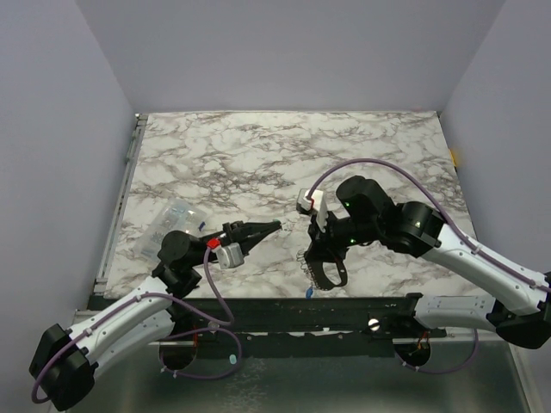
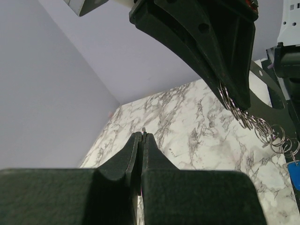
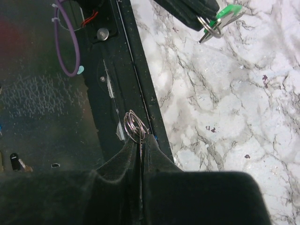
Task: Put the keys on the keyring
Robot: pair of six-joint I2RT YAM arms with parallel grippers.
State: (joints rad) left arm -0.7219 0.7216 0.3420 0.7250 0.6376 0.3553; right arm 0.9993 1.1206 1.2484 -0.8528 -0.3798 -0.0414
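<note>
Left claw (image 2: 142,136) clenched on green key (image 3: 228,11); right claw (image 3: 139,140) clenched on keyring (image 3: 133,125) (blue key (image 2: 294,171) dangling) by table (image 1: 215,163) edge.

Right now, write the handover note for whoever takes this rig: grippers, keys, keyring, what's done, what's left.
Left gripper: shut on the green key, held in the air near the other arm.
Right gripper: shut on the keyring; its chain hangs below the fingers.
Blue key: dangles at the chain's far end, apparently already on.
Left to do: thread the green key's small ring onto the keyring. The two grippers are close but apart.
</note>
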